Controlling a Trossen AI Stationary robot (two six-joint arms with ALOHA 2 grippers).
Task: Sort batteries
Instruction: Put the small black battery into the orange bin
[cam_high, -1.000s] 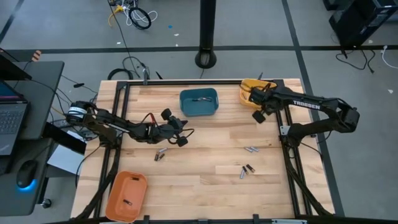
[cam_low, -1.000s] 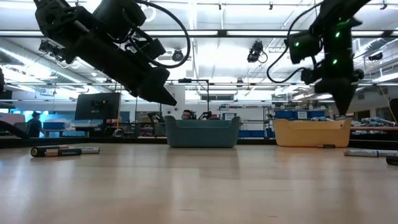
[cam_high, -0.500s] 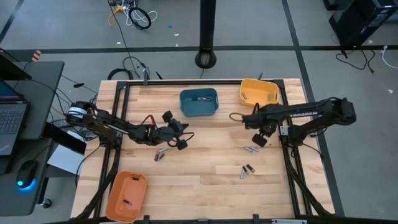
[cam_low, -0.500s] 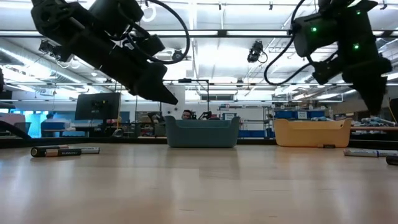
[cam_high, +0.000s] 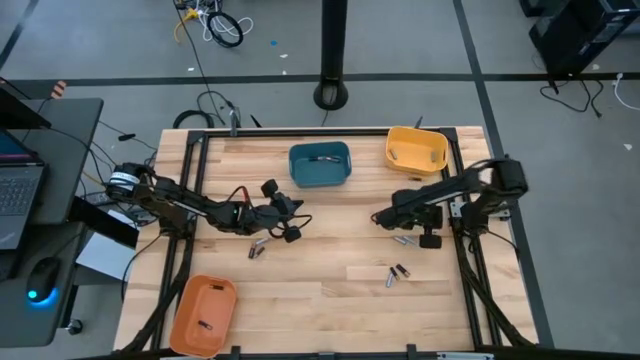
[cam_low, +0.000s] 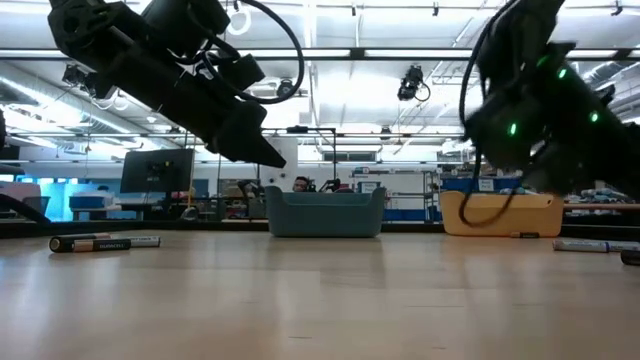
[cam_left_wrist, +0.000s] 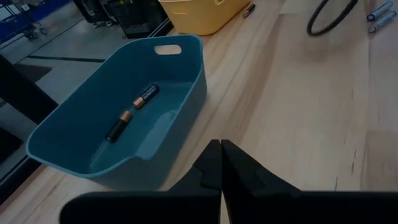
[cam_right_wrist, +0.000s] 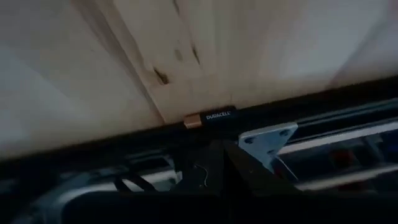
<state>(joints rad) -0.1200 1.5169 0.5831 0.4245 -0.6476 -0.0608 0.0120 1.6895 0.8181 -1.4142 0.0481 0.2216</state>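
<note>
Starting at the left, the orange bin (cam_high: 204, 315) sits at the near-left corner with one cell in it. The left gripper (cam_high: 290, 228) hangs closed and empty above the table, just beyond three batteries (cam_high: 257, 247) lying on the wood. Further back, centre, the teal bin (cam_high: 320, 165) holds two cells (cam_left_wrist: 132, 111); the yellow bin (cam_high: 416, 150) stands to its right at the far edge. The right gripper (cam_high: 384, 217) is also closed on nothing, hovering over the right half of the table with loose batteries nearby: a pair (cam_high: 404, 240) just beside it and a group of three nearer. Its wrist camera shows one more cell (cam_right_wrist: 210, 117) lying against the table's dark edge rail.

The step in hand looks like reaching for the next cell. To do it well, the fingers should open before descending, straddle a single battery across its width, and avoid nudging its neighbour.
</note>
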